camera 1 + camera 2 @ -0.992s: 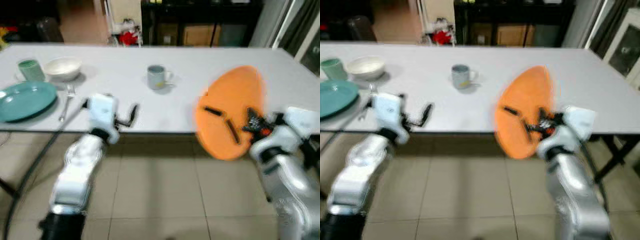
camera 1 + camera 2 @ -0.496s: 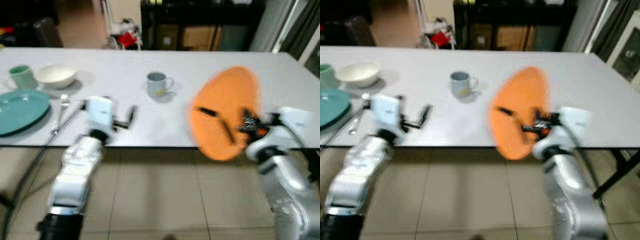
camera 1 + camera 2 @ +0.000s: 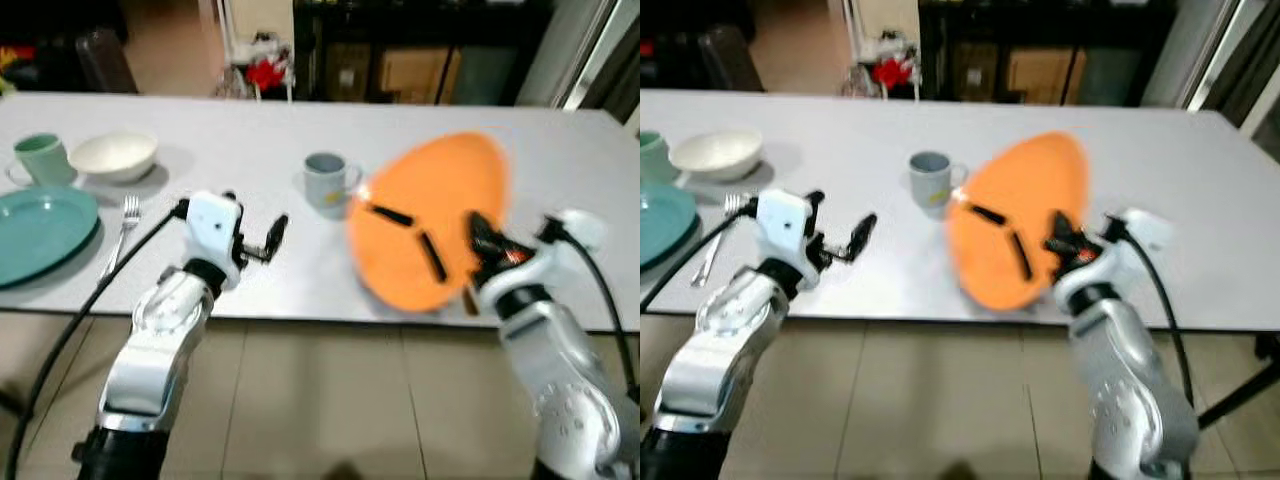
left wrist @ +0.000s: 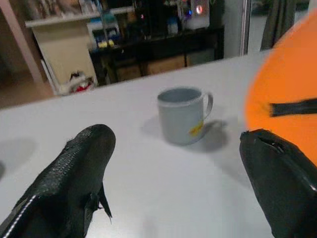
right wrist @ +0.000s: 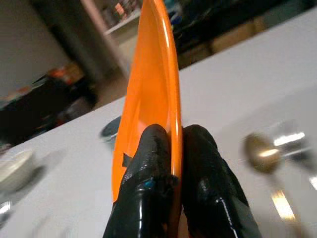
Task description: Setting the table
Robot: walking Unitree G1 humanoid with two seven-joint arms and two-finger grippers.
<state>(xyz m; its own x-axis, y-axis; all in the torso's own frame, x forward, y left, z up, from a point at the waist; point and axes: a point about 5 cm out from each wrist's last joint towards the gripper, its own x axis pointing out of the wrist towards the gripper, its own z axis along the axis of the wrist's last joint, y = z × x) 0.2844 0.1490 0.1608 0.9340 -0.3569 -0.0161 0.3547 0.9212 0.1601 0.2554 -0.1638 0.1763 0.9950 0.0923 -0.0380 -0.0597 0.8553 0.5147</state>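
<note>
Arms both reach forward from the near edge of the white surface [image 3: 560,170]. The right arm bends up at the elbow, its wrist raised over the near edge on the right side, carrying an orange plate [image 3: 430,225] tilted steeply, almost on edge, above the surface's near right part. The left arm stretches toward the near middle, its wrist level well above the surface.

Beside the plate's far left rim stands a grey mug [image 3: 327,181], handle toward the plate. At the left end sit a teal plate [image 3: 40,225] near the front edge, a silver fork [image 3: 122,228] just beside it, and behind them a green cup [image 3: 41,158] and a white bowl [image 3: 113,155]. A black cable trails from the left wrist down past the near edge.

The right hand [image 5: 168,148] is clenched on the orange plate, one finger on each face of its rim. The left hand [image 4: 178,183] is spread wide and grasps nothing, pointing toward the grey mug.
</note>
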